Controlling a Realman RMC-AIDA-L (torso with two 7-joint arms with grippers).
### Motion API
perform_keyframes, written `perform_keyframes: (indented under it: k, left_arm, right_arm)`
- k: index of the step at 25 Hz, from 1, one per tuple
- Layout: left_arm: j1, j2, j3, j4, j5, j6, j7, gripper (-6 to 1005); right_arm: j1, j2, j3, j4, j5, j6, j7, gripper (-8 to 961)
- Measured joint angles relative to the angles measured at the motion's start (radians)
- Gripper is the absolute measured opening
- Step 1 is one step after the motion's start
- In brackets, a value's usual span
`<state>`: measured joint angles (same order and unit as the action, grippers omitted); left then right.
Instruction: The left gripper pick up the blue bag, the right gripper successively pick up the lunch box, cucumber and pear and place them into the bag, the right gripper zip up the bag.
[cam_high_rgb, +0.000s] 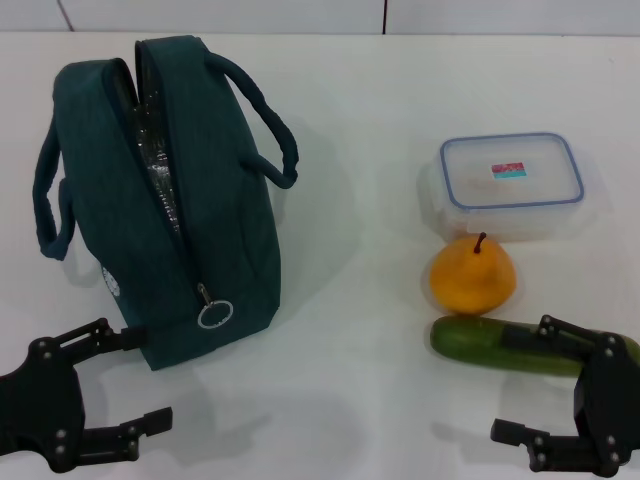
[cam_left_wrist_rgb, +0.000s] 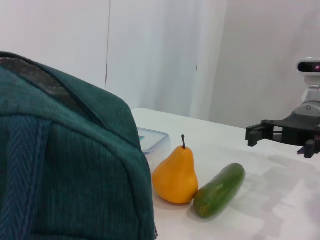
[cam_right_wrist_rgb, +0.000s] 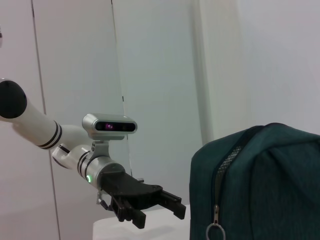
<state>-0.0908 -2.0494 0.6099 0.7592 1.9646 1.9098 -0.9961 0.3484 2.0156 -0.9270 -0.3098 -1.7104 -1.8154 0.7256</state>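
The blue bag (cam_high_rgb: 215, 220) stands on the white table at the left, its zip open and showing silver lining, with the ring pull (cam_high_rgb: 214, 314) at the near end. The lunch box (cam_high_rgb: 512, 175) sits closed at the right. The pear (cam_high_rgb: 472, 275) stands in front of it, and the cucumber (cam_high_rgb: 480, 343) lies nearer still. My left gripper (cam_high_rgb: 130, 380) is open and empty beside the bag's near end. My right gripper (cam_high_rgb: 522, 380) is open and empty, hovering by the cucumber's right end. The left wrist view shows the bag (cam_left_wrist_rgb: 65, 165), pear (cam_left_wrist_rgb: 176, 175) and cucumber (cam_left_wrist_rgb: 219, 190).
The table (cam_high_rgb: 360, 120) is white, with a pale wall behind its far edge. The bag's two loop handles (cam_high_rgb: 265, 115) stick out to either side. The right wrist view shows the bag (cam_right_wrist_rgb: 265, 185) and my left gripper (cam_right_wrist_rgb: 150, 205) farther off.
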Motion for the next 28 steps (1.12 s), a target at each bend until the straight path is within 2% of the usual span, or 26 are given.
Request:
perform_keyframes:
  k: [11,15,18,20,24,28]
  left_arm:
    - [0.000,0.001,-0.001,0.000,0.000,0.003,-0.008,891]
    - [-0.008,0.009,-0.043,0.000,-0.042,0.058,-0.178,891]
    - [-0.038,0.036,-0.103,-0.002,-0.076,0.082,-0.436,890]
    - [-0.068,0.062,-0.128,-0.004,-0.079,0.081,-0.588,890]
    - [-0.118,0.120,-0.144,-0.008,-0.072,0.079,-0.797,890]
    - [-0.162,0.158,-0.192,0.014,-0.075,0.074,-0.959,890]
  right_arm:
    - [-0.005,-0.002,0.004,0.000,0.000,0.005,0.000,856]
    - [-0.008,-0.002,0.006,0.000,0.018,0.004,0.003,856]
    - [-0.009,-0.003,0.007,0.000,0.039,-0.006,0.010,856]
    - [-0.008,-0.003,0.007,0.000,0.041,-0.009,0.013,856]
    - [-0.007,-0.003,0.007,0.000,0.041,-0.013,0.014,856]
    - [-0.008,-0.003,0.007,0.000,0.042,-0.019,0.014,856]
